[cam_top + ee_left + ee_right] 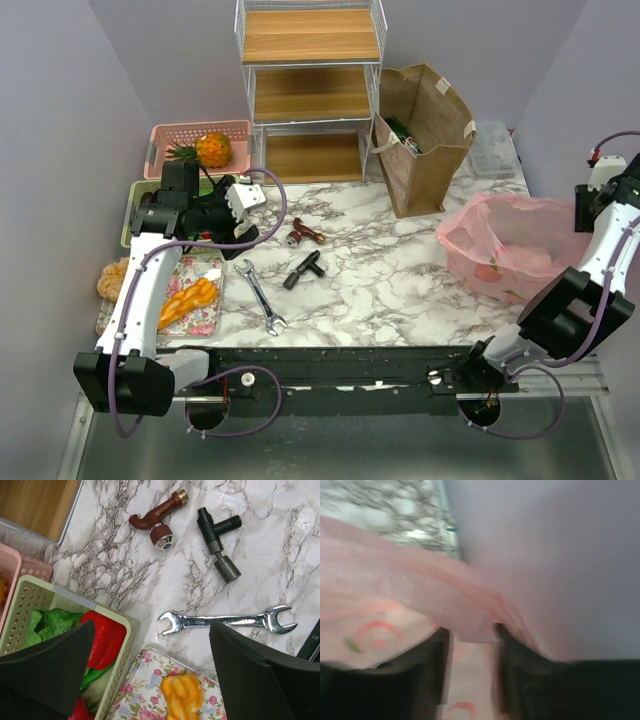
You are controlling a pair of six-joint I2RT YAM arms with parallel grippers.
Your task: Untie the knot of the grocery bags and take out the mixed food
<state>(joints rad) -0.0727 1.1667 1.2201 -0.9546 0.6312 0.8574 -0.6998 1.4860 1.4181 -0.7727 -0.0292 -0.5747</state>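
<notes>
Two bags wait. The pink plastic bag (505, 245) sits at right centre with its mouth agape, and the brown paper bag (420, 140) stands above it. The right claw (472, 635) is narrowly parted with pink film between its fingers; whether it pinches, I cannot tell. It would do best to hold the rim taut so the left claw (240, 200), wide open and empty at left, can reach in. Around them are pale walls (60, 120), a marbled surface (380, 270), a wire shelf (310, 80) and a wrench (260, 297).

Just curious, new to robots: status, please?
Left end effector open, empty. Right end effector at pink bag, film between its tips, grip unclear. Bag mouth open.
</notes>
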